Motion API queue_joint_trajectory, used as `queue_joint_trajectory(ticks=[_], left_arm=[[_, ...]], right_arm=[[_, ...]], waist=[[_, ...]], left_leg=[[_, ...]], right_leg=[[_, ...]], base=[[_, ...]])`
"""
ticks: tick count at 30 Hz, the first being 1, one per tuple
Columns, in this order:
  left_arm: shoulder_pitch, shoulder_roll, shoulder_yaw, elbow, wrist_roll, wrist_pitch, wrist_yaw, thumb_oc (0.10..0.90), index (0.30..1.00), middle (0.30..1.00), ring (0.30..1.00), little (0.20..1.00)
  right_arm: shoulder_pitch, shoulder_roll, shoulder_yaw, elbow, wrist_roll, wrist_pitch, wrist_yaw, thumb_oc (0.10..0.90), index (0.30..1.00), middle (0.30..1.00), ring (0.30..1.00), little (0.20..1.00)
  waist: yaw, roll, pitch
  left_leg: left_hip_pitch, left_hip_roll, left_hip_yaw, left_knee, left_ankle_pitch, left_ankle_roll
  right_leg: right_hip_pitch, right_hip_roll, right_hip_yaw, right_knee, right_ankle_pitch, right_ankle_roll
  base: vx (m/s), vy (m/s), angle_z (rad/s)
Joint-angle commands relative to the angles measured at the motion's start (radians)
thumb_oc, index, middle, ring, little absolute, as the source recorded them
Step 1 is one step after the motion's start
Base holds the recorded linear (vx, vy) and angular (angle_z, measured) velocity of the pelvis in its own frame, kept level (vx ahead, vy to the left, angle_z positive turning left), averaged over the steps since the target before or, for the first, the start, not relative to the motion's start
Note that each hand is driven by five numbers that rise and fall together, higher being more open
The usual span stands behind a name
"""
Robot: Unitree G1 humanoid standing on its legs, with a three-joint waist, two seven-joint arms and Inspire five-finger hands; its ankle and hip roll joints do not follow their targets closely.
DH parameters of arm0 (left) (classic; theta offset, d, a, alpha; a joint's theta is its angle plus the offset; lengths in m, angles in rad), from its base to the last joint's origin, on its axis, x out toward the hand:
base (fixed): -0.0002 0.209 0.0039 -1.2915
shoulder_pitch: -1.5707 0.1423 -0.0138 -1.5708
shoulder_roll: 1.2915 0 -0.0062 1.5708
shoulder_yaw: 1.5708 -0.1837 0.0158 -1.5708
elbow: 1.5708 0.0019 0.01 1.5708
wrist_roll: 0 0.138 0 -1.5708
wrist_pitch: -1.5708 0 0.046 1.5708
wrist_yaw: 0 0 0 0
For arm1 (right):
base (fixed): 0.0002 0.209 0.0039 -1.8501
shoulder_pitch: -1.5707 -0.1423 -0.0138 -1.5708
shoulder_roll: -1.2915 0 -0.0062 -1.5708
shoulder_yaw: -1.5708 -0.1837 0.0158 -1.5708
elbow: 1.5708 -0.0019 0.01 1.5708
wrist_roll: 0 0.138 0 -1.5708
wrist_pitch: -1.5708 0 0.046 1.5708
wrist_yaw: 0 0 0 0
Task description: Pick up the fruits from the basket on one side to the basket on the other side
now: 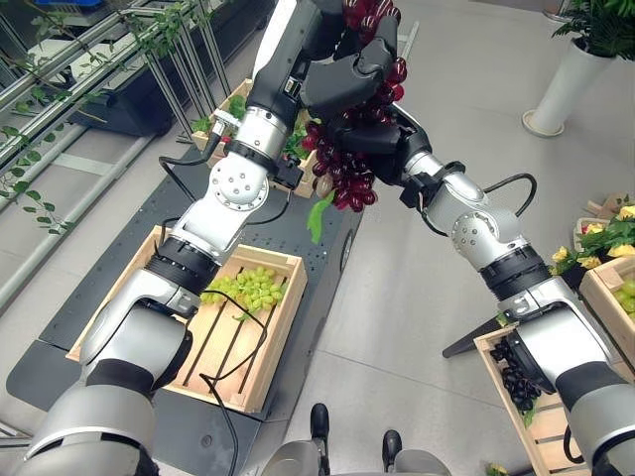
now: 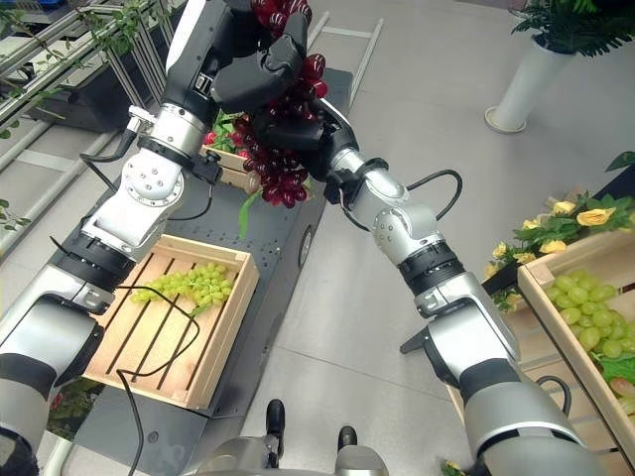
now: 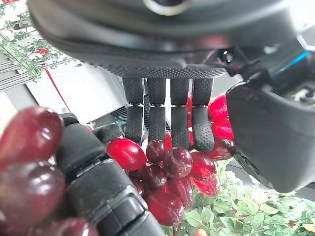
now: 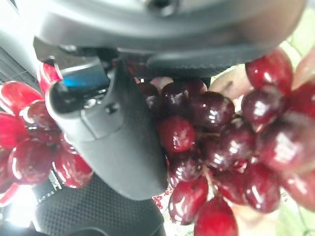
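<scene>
A bunch of red grapes (image 1: 349,183) with a green leaf hangs high in the air between both hands. My left hand (image 1: 342,79) grips its top, fingers (image 3: 179,118) curled over the berries (image 3: 177,164). Just below, my right hand (image 1: 369,134) closes on the same bunch, its thumb (image 4: 118,137) pressed against the grapes (image 4: 216,132). Down on my left, a wooden crate (image 1: 283,327) holds a bunch of green grapes (image 1: 253,290). A crate (image 1: 496,342) on my right holds dark grapes (image 1: 518,385).
Another crate (image 2: 541,297) with green grapes (image 2: 585,317) stands at the far right beside yellow flowers (image 1: 605,238). A crate of leafy produce (image 1: 228,109) lies behind my left arm. A white planter (image 1: 566,89) stands at the back right. Vine-covered railings run along the left.
</scene>
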Motion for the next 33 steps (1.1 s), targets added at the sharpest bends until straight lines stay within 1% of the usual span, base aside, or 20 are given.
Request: queue_joint_trajectory(ticks=[1, 2, 3, 7, 12, 16, 18, 21, 23, 24, 26, 28, 29, 30, 31, 32, 33], left_arm=[[-0.049, -0.087, 0.055, 0.144, -0.039, -0.062, 0.088, 0.629, 0.644, 0.644, 0.644, 0.644], [-0.041, -0.089, 0.062, 0.157, -0.036, -0.049, 0.098, 0.800, 0.900, 0.900, 0.900, 0.900], [-0.035, -0.092, 0.067, 0.171, -0.034, -0.034, 0.098, 0.800, 0.900, 0.900, 0.900, 0.900], [0.002, -0.104, 0.077, 0.239, -0.019, -0.010, 0.109, 0.800, 0.900, 0.900, 0.900, 0.900], [0.030, -0.111, 0.096, 0.294, -0.014, 0.002, 0.124, 0.800, 0.900, 0.900, 0.900, 0.900], [0.056, -0.104, 0.111, 0.293, 0.013, 0.006, 0.148, 0.800, 0.900, 0.900, 0.900, 0.900], [0.071, -0.103, 0.117, 0.288, 0.020, 0.011, 0.145, 0.800, 0.900, 0.900, 0.900, 0.900], [0.103, -0.102, 0.128, 0.276, 0.035, 0.018, 0.142, 0.800, 0.900, 0.900, 0.900, 0.900], [0.131, -0.097, 0.135, 0.268, 0.040, 0.017, 0.135, 0.800, 0.900, 0.900, 0.900, 0.900], [0.159, -0.096, 0.144, 0.260, 0.034, 0.022, 0.133, 0.800, 0.900, 0.900, 0.900, 0.900], [0.185, -0.095, 0.152, 0.257, 0.024, 0.022, 0.128, 0.800, 0.900, 0.900, 0.900, 0.900], [0.263, -0.099, 0.180, 0.250, 0.008, -0.001, 0.111, 0.800, 0.900, 0.900, 0.900, 0.900], [0.275, -0.100, 0.184, 0.248, 0.005, -0.005, 0.108, 0.800, 0.900, 0.900, 0.900, 0.900], [0.324, -0.111, 0.198, 0.240, -0.007, -0.017, 0.090, 0.800, 0.900, 0.900, 0.900, 0.900], [0.348, -0.118, 0.204, 0.236, -0.009, -0.021, 0.085, 0.800, 0.900, 0.900, 0.900, 0.900], [0.404, -0.133, 0.219, 0.227, 0.000, -0.028, 0.077, 0.800, 0.900, 0.900, 0.900, 0.900], [0.410, -0.135, 0.220, 0.226, -0.004, -0.024, 0.075, 0.800, 0.900, 0.900, 0.900, 0.900]], right_arm=[[-0.026, 0.054, -0.044, 0.084, 0.000, -0.141, -0.009, 0.400, 0.300, 0.300, 0.300, 0.300], [-0.019, 0.053, -0.049, 0.082, 0.000, -0.141, -0.012, 0.400, 0.300, 0.300, 0.300, 0.300], [-0.013, 0.052, -0.054, 0.083, -0.003, -0.139, -0.015, 0.400, 0.300, 0.300, 0.300, 0.300], [0.020, 0.043, -0.071, 0.085, 0.003, -0.149, -0.020, 0.400, 0.300, 0.300, 0.300, 0.300], [0.055, 0.036, -0.088, 0.094, -0.011, -0.155, -0.033, 0.400, 0.300, 0.300, 0.300, 0.300], [0.095, 0.017, -0.106, 0.088, -0.026, -0.162, -0.050, 0.400, 0.300, 0.300, 0.300, 0.300], [0.110, 0.011, -0.116, 0.087, -0.035, -0.157, -0.062, 0.400, 0.300, 0.300, 0.300, 0.300], [0.143, -0.004, -0.133, 0.089, -0.065, -0.131, -0.077, 0.400, 0.300, 0.300, 0.300, 0.300], [0.170, -0.017, -0.139, 0.093, -0.108, -0.110, -0.080, 0.400, 0.300, 0.300, 0.300, 0.300], [0.191, -0.030, -0.138, 0.101, -0.145, -0.096, -0.084, 0.400, 0.300, 0.300, 0.300, 0.300], [0.209, -0.038, -0.139, 0.105, -0.160, -0.091, -0.082, 0.400, 0.300, 0.300, 0.300, 0.300], [0.269, -0.053, -0.149, 0.106, -0.186, -0.078, -0.072, 0.400, 0.300, 0.300, 0.300, 0.300], [0.277, -0.054, -0.150, 0.106, -0.189, -0.078, -0.070, 0.400, 0.300, 0.300, 0.300, 0.300], [0.312, -0.055, -0.159, 0.107, -0.205, -0.076, -0.069, 0.400, 0.300, 0.300, 0.300, 0.300], [0.330, -0.053, -0.162, 0.105, -0.213, -0.076, -0.069, 0.400, 0.300, 0.300, 0.300, 0.300], [0.373, -0.050, -0.172, 0.099, -0.226, -0.069, -0.077, 0.400, 0.300, 0.300, 0.300, 0.300], [0.378, -0.050, -0.173, 0.099, -0.228, -0.065, -0.080, 0.400, 0.300, 0.300, 0.300, 0.300]], waist=[[0.013, 0.006, -0.275], [0.011, 0.007, -0.275], [0.009, 0.007, -0.275], [0.001, 0.007, -0.270], [-0.011, 0.007, -0.263], [-0.020, 0.006, -0.258], [-0.021, 0.005, -0.254], [-0.024, 0.004, -0.246], [-0.024, 0.001, -0.242], [-0.023, -0.001, -0.239], [-0.022, -0.003, -0.237], [-0.021, -0.008, -0.228], [-0.021, -0.008, -0.227], [-0.019, -0.010, -0.222], [-0.018, -0.011, -0.219], [-0.016, -0.014, -0.214], [-0.016, -0.014, -0.213]], left_leg=[[0.095, -0.026, -0.034, 0.001, -0.227, -0.048], [0.096, -0.026, -0.033, 0.001, -0.227, -0.048], [0.097, -0.025, -0.032, 0.001, -0.227, -0.048], [0.100, -0.025, -0.026, 0.001, -0.228, -0.047], [0.107, -0.023, -0.018, 0.001, -0.230, -0.047], [0.110, -0.021, -0.008, 0.001, -0.232, -0.047], [0.112, -0.020, -0.004, 0.001, -0.233, -0.046], [0.116, -0.019, 0.001, 0.001, -0.235, -0.045], [0.117, -0.018, 0.006, 0.001, -0.236, -0.045], [0.118, -0.018, 0.008, 0.001, -0.236, -0.044], [0.119, -0.018, 0.009, 0.001, -0.237, -0.043], [0.124, -0.018, 0.013, 0.001, -0.239, -0.041], [0.125, -0.018, 0.014, 0.001, -0.239, -0.040], [0.127, -0.018, 0.015, 0.001, -0.240, -0.039], [0.128, -0.018, 0.015, 0.001, -0.241, -0.038], [0.130, -0.018, 0.015, 0.001, -0.242, -0.035], [0.131, -0.018, 0.015, 0.001, -0.242, -0.034]], right_leg=[[-0.054, 0.072, 0.000, 0.001, 0.004, -0.061], [-0.053, 0.072, 0.002, 0.001, 0.003, -0.061], [-0.053, 0.072, 0.003, 0.001, 0.003, -0.061], [-0.052, 0.072, 0.010, 0.001, 0.005, -0.060], [-0.051, 0.074, 0.021, 0.001, 0.009, -0.061], [-0.052, 0.076, 0.032, 0.001, 0.012, -0.060], [-0.051, 0.078, 0.035, 0.001, 0.012, -0.060], [-0.051, 0.079, 0.038, 0.001, 0.014, -0.059], [-0.052, 0.079, 0.039, 0.001, 0.015, -0.058], [-0.052, 0.079, 0.041, 0.001, 0.017, -0.058], [-0.051, 0.079, 0.042, 0.001, 0.017, -0.058], [-0.049, 0.080, 0.044, 0.001, 0.019, -0.058], [-0.049, 0.080, 0.045, 0.001, 0.019, -0.059], [-0.048, 0.080, 0.045, 0.001, 0.020, -0.059], [-0.048, 0.081, 0.046, 0.001, 0.020, -0.060], [-0.046, 0.083, 0.049, 0.001, 0.021, -0.060], [-0.046, 0.083, 0.050, 0.001, 0.021, -0.060]], base=[[0.00, 0.000, 0.00], [0.00, 0.000, 0.00], [0.01, -0.001, -0.07], [0.01, 0.000, -0.08], [0.02, 0.001, -0.07], [0.04, 0.007, -0.06], [0.03, 0.005, -0.06], [0.01, 0.002, -0.03], [0.02, -0.007, -0.02], [0.03, -0.015, -0.05], [0.04, -0.017, -0.08], [0.05, -0.024, -0.13], [0.04, -0.022, -0.19], [0.03, -0.014, -0.19], [0.05, -0.022, -0.20], [0.03, -0.014, -0.11], [0.04, -0.018, -0.07]])
